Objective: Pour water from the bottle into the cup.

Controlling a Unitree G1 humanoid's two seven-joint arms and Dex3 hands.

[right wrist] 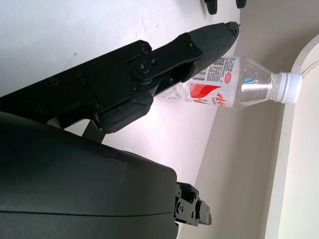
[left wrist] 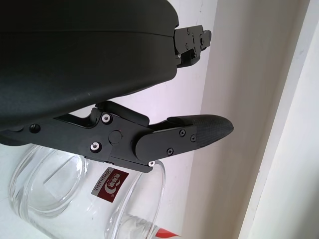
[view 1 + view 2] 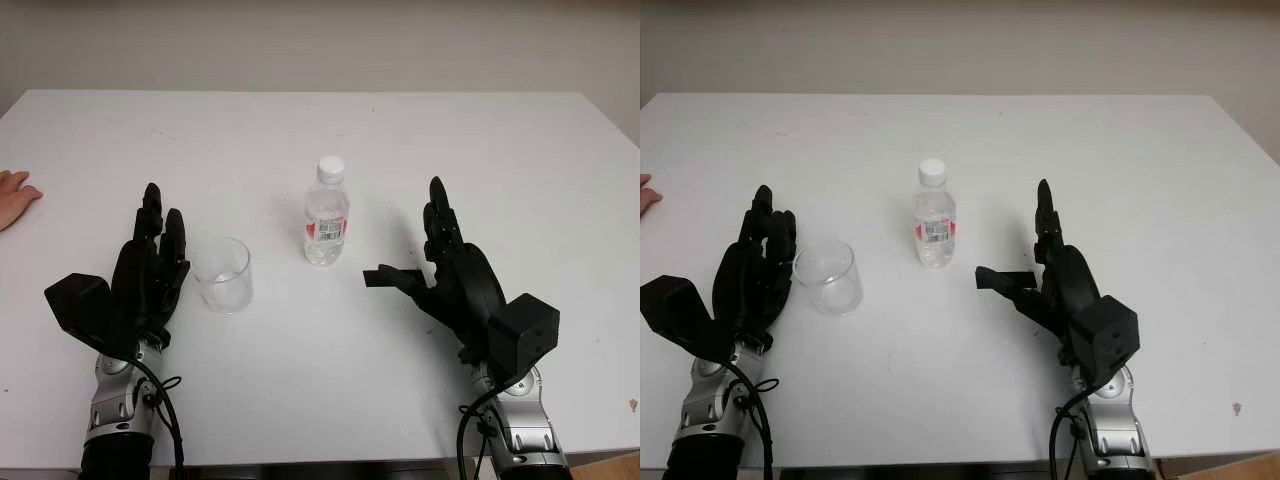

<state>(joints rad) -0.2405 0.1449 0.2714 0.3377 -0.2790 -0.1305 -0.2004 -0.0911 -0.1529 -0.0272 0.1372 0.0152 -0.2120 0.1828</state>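
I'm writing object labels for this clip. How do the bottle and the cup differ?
The bottle is taller and narrower; the cup is short and wide. The bottle is closed with a white cap; the cup is open-topped. The bottle has a red and white label around it; the cup bears a small red sticker. Both are clear and stand upright on the white table.

A plain robot test room or lab, by the look of it. A broad, bare white rectangular table takes up almost the whole scene, its surface lightly scuffed, and a blank off-white wall runs behind its far edge at twelve o'clock. There is no household or shop furniture. At nine o'clock a person's bare hand rests on the table edge, like an operator sitting beside the setup. At five o'clock, past the table's near corner, shows a strip of brown floor.
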